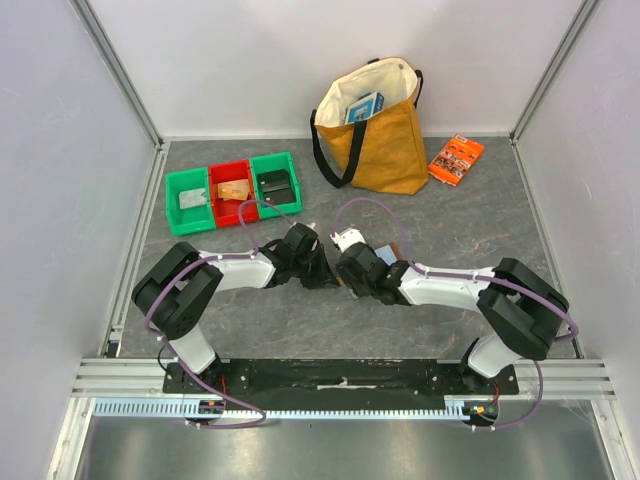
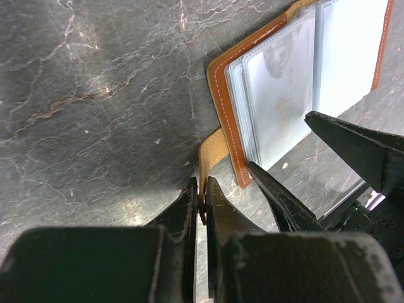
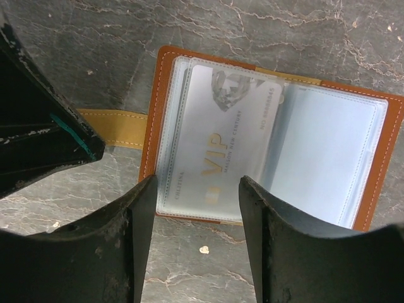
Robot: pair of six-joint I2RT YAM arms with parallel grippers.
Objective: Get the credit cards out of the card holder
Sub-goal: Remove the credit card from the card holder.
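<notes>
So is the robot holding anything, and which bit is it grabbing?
The left tool pinches the card holder by its tan tab. The right tool is open over the holder and seems to hold nothing.

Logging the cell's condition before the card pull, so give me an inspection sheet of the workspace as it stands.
Surface: dark veined table, a few pale specks.
Job's things: card holder lies open; a VIP credit card sits in its clear sleeve.
Clutter: three bins, tote bag, orange packet at the far side.
Grippers: left gripper shut on the holder's tab; right gripper over the holder's near edge, jaws open.
Cables: purple cables loop over both arms; no snag seen.
Surroundings: white walls, aluminium frame.
</notes>
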